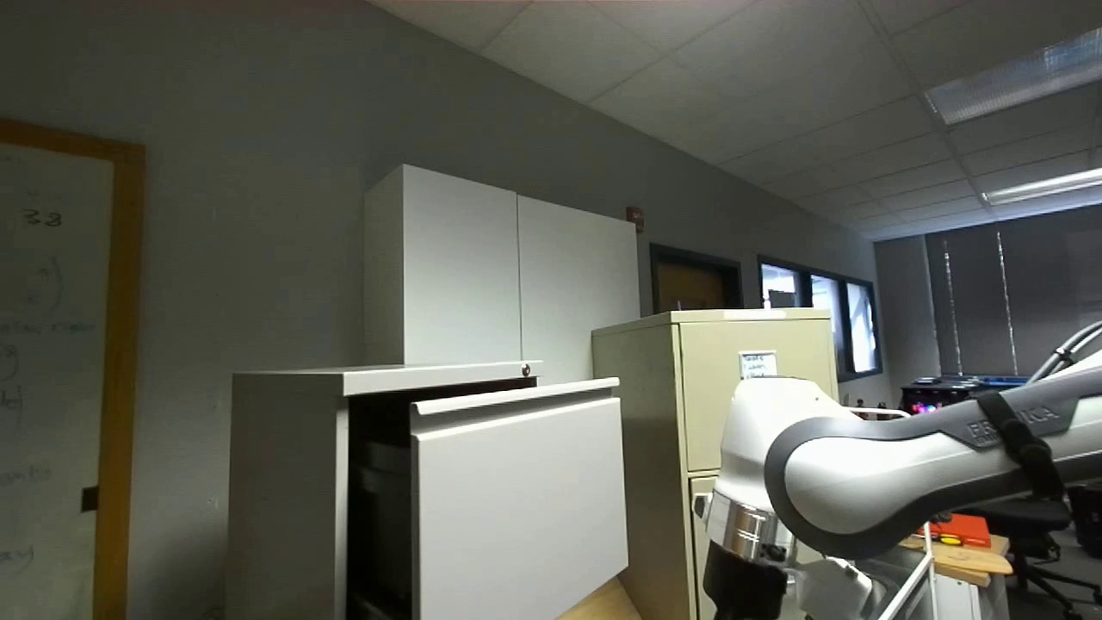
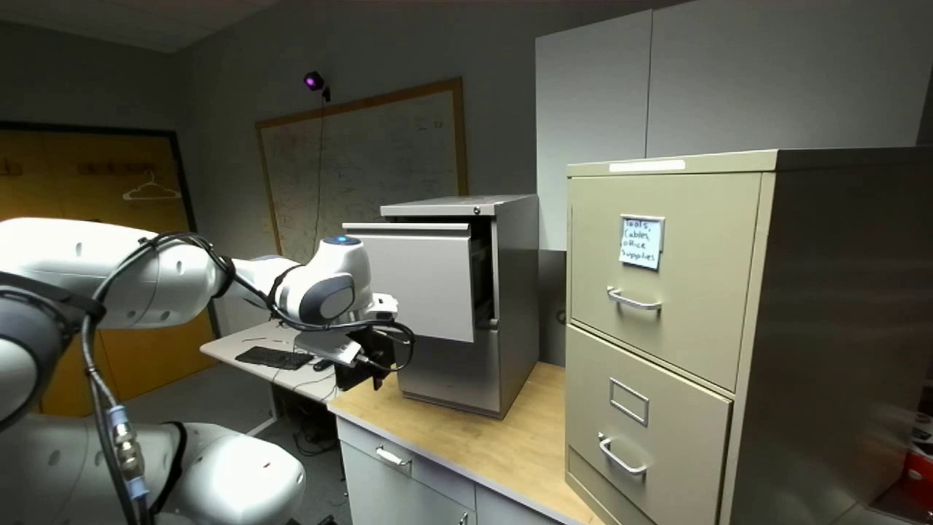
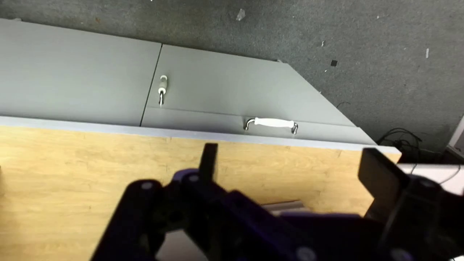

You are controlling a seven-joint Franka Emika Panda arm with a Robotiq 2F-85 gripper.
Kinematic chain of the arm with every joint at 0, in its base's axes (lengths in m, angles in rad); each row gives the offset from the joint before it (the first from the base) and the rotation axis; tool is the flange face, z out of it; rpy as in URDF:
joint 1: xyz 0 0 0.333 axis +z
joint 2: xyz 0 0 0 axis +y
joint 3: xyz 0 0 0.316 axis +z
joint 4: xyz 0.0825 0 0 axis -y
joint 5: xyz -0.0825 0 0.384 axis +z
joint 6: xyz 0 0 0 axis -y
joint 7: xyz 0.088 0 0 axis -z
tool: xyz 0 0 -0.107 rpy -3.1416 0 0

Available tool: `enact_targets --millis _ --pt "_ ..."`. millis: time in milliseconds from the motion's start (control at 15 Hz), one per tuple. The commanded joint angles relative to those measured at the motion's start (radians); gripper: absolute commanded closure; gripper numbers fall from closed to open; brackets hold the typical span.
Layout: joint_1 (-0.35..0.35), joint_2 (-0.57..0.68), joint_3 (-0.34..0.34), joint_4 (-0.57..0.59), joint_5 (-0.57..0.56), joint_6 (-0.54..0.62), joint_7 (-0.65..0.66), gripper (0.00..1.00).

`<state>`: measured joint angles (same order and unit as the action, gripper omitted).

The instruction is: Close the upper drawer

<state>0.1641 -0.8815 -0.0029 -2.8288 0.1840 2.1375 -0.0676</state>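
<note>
The upper drawer (image 1: 525,499), a wide, flat, white-grey metal front, stands pulled out at the top of the broad light grey metal cabinet (image 2: 516,306), its dark interior showing behind it in both exterior views. The cabinet rests on the pale wood-grain worktop (image 2: 481,432), near a beige metal filing cabinet (image 2: 714,313). In the wrist view my black two-fingered claw (image 3: 290,154) is released: its fingers (image 3: 208,159) are spread well apart above the worktop, beyond whose edge I see a flat-fronted grey base unit (image 3: 217,87) with white-and-chrome handles (image 3: 273,122). In an exterior view a gap separates the end of my white-and-grey jointed arm (image 1: 869,482) from the drawer; the fingertips fall below that frame. A white two-door cupboard (image 1: 482,275) is mounted on the wall (image 1: 258,215) behind.
</note>
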Motion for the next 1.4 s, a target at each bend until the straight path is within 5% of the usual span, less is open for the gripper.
enact_targets --millis 0,267,400,467,1067,1333 --pt "-0.011 0.023 0.032 0.012 -0.022 0.124 -0.009 0.00" --pt "-0.004 0.076 0.077 0.074 -0.052 0.298 0.004 0.06" --pt "-0.008 0.105 0.107 0.109 -0.087 0.367 0.012 0.30" --pt "-0.011 0.116 0.123 0.124 -0.106 0.404 0.017 0.31" --pt "-0.049 0.145 0.276 0.228 -0.272 0.667 0.074 1.00" --pt "-0.082 0.105 0.360 0.222 -0.338 0.801 0.099 1.00"
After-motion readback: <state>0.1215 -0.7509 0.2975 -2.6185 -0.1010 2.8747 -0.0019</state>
